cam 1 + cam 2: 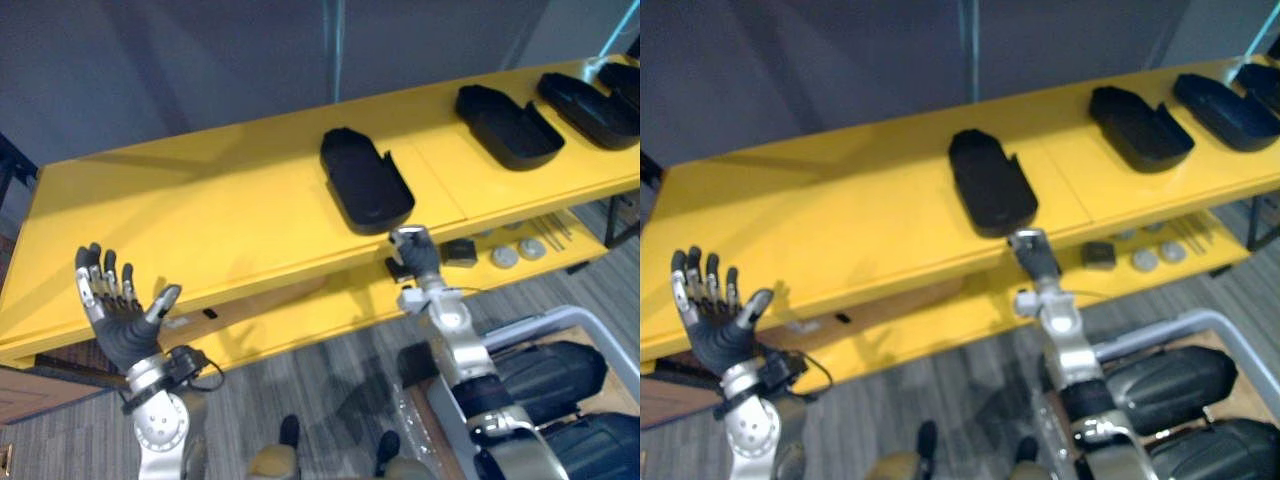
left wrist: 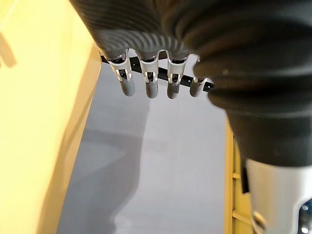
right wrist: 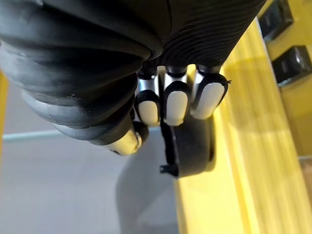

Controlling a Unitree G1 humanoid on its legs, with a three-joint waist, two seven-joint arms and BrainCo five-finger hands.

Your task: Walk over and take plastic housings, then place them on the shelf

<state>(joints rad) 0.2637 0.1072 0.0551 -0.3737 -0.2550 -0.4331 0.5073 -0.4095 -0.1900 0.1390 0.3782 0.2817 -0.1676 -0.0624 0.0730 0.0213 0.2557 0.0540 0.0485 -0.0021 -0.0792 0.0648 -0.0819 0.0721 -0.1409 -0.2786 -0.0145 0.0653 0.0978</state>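
- The right robot hand [image 1: 417, 255] is reaching out to the front edge of the top shelf [image 1: 200, 215], a long yellow board running across the room in front of the robot.
- The nearest housing [image 1: 365, 180], a black plastic shell with its open side up, is lying flat on that board near the middle, and its near end is just short of the front edge.
- The right robot hand is sitting just below and slightly to the right of that near end, very close to it. From here I cannot tell whether it is touching the housing.
- This robot hand is clenched, but I cannot tell whether it is grasping anything. In the right wrist view the housing is lying just past the hand on the yellow edge.
- A second housing [image 1: 508, 125] is lying further right on the same board, well apart from the right robot hand, and a third housing [image 1: 590, 108] is lying beyond it near the right end.
- The left robot hand [image 1: 120, 325] is hanging in the air in front of the shelf's left part, palm facing right and released, fingers [image 1: 105, 275] spread straight and holding nothing. It is well apart from every housing.
- On the lower shelf [image 1: 330, 310], just right of the right robot hand, a small dark box [image 1: 460, 250] is sitting beside some round silver discs [image 1: 505, 256].
- Down on the right, beside the right arm, a pale-framed cart [image 1: 590, 320] is holding more dark rounded shells.
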